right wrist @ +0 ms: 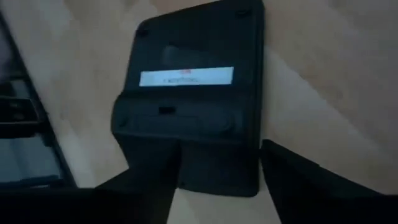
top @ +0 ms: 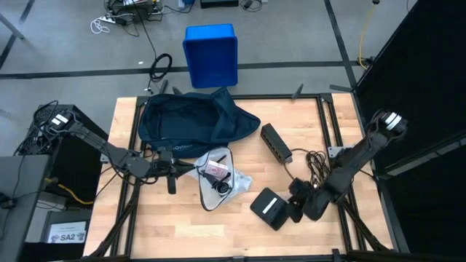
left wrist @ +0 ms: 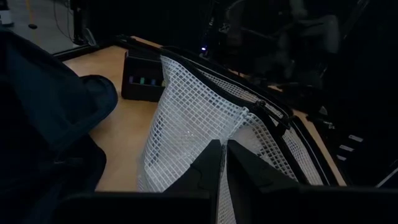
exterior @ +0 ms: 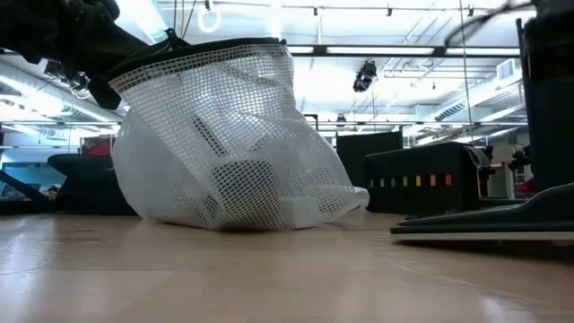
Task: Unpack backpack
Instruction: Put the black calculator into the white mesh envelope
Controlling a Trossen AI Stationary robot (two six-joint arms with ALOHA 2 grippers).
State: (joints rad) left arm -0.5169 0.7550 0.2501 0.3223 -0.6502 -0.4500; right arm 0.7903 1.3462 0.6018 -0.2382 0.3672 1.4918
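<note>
The dark navy backpack lies slumped at the far left of the tabletop, its mouth turned toward the middle, with a bright blue plastic bin on the floor beyond the far edge. Several things are already out: a white mesh pouch just near of the backpack, a long black power strip to the right of it, a tangle of black cable, and a flat black box near the front right.

The left pincer is closed narrow on the black-edged rim of the mesh pouch, as its wrist view shows, holding that edge up off the wood. The right pincer sits low at the flat black box with its fingers standing apart on either side of the box's end; in its wrist view the box rests flat on the wood, so I judge this a release, not a grip.

The step in hand looks like setting out removed items. Next, each arm would need to let go cleanly, lift clear, and return to the backpack's opening for whatever remains inside.

White lettering shows on the backpack and a white label with a red mark on the box, neither readable. A tag beside the table reads "SA2".
</note>
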